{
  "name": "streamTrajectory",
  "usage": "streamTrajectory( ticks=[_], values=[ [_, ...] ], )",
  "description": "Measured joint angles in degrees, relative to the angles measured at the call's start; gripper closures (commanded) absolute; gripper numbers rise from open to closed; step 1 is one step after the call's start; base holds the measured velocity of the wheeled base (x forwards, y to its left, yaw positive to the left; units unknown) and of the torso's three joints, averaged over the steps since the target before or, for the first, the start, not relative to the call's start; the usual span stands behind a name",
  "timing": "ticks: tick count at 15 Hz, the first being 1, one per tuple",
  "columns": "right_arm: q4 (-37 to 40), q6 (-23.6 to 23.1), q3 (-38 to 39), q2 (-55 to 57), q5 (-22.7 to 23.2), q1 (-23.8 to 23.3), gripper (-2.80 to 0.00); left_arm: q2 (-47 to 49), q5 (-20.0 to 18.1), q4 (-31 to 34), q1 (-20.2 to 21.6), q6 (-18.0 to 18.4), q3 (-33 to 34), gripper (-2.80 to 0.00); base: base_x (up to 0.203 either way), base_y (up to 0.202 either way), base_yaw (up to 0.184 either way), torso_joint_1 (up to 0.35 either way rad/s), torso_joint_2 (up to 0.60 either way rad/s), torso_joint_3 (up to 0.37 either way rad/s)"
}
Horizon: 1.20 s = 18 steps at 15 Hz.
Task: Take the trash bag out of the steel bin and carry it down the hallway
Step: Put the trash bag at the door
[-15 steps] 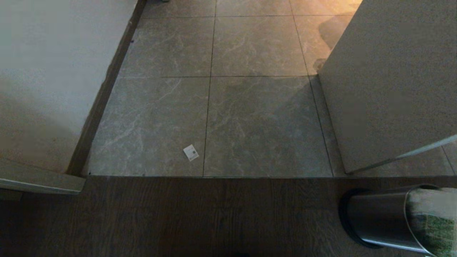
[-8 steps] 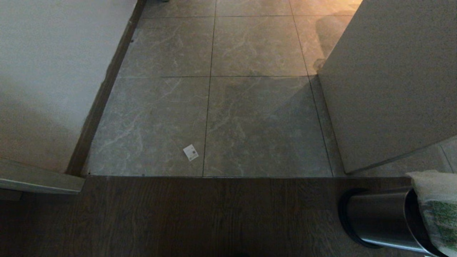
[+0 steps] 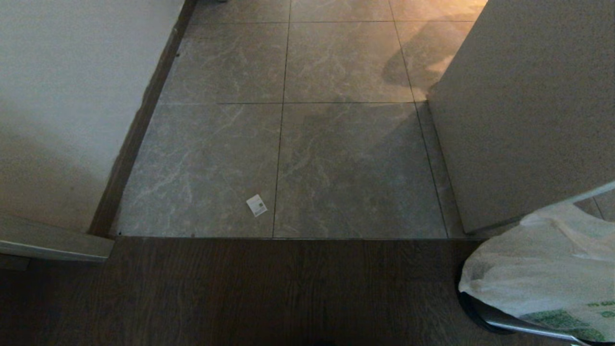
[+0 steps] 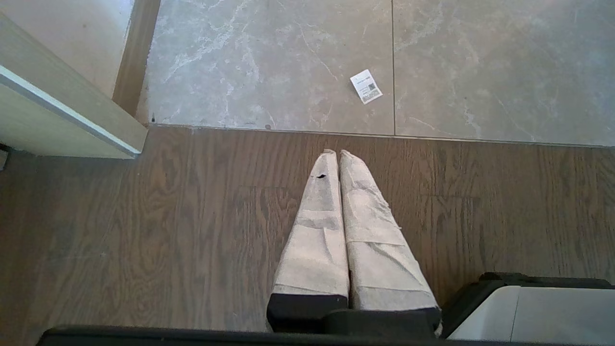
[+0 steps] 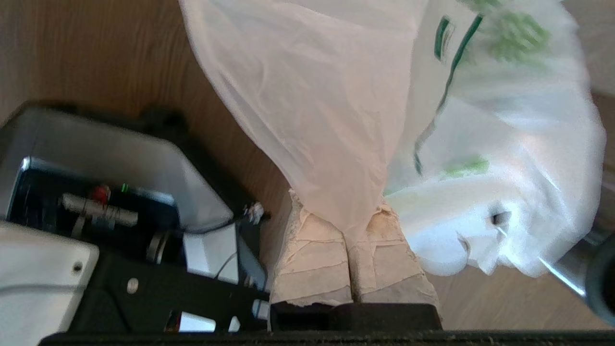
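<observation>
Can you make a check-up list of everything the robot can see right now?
Surface: dark wood floor meeting grey hallway tiles.
Job's things: trash bag lifted, covering most of the steel bin.
Clutter: small white tag on the tiles.
Grippers: right gripper shut on the trash bag; left gripper shut, empty, over the wood.
Cables: thin wires on the robot's base.
Surroundings: white walls, dark baseboard.

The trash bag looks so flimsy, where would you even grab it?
By its gathered top edge, from above: the trash bag is thin and limp, so it hangs from a pinch. The right gripper holds it that way, over the steel bin.
</observation>
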<state>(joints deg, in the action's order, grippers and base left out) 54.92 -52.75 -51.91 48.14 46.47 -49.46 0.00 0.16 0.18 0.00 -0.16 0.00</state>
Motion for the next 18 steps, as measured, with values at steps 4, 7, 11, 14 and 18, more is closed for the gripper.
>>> streamTrajectory(
  ticks=[4,7,11,14,18],
  values=[
    [-22.28,25.51,16.40,-6.40,-19.60,26.13,0.00,0.00,-0.02,0.02,0.00,0.00,0.00,0.00,0.000,0.000,0.000,0.000,0.00,0.000],
    [-35.61,39.23,32.25,-17.02,-33.06,40.60,0.00,0.00,0.00,0.04,0.00,-0.01,0.00,0.00,0.000,0.000,0.000,0.000,0.00,0.000],
    [-52.16,44.56,48.08,-32.02,-43.67,47.53,0.00,0.00,0.00,0.02,0.00,0.00,0.00,0.00,0.000,0.000,0.000,0.000,0.00,0.000],
    [-55.93,46.52,50.98,-41.57,-44.69,48.54,0.00,0.00,0.00,0.02,0.00,0.00,0.00,0.00,0.000,0.000,0.000,0.000,0.00,0.000],
    [-55.67,49.33,51.75,-47.01,-45.54,49.09,0.00,0.00,-0.01,0.00,0.00,-0.02,0.00,0.00,0.000,0.000,0.000,0.000,0.00,0.000]
  ],
)
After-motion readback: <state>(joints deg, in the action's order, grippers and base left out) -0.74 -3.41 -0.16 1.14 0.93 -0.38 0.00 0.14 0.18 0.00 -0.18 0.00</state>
